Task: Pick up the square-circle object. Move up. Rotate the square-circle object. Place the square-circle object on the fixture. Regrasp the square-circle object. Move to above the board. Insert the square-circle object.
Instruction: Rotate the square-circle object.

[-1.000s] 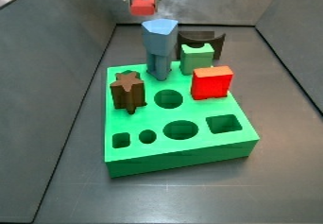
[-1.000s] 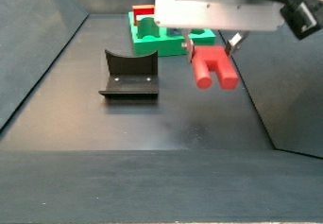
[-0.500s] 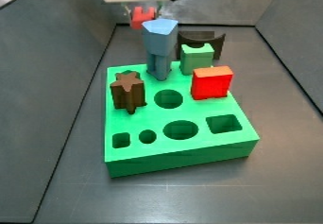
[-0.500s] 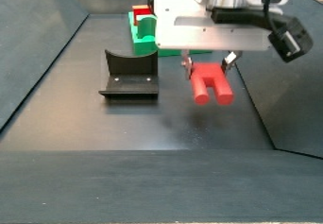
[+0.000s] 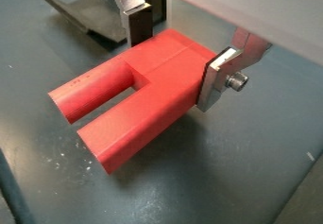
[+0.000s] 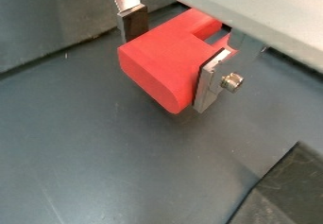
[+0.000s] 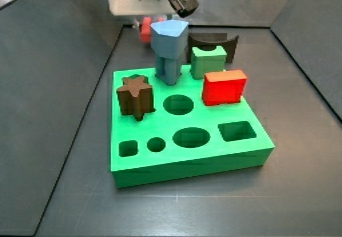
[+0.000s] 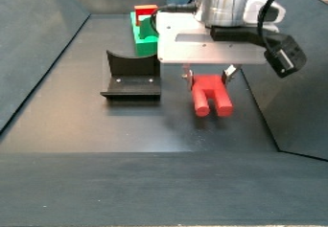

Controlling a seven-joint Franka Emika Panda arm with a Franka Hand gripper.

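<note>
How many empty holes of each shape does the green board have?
Round holes: 2
Oval hole: 1
Square holes: 2
Total: 5
The gripper holds the red peg beside the fixture, off the board.

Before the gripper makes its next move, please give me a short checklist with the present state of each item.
1. Gripper shut on the square-circle object: ok.
2. Fingers grip the block end: ok.
3. Object off the floor: ok.
4. Fixture unoccupied, beside the gripper: ok.
5. Object on the fixture: not ok, not yet.
6. Board square holes free: ok.
</note>
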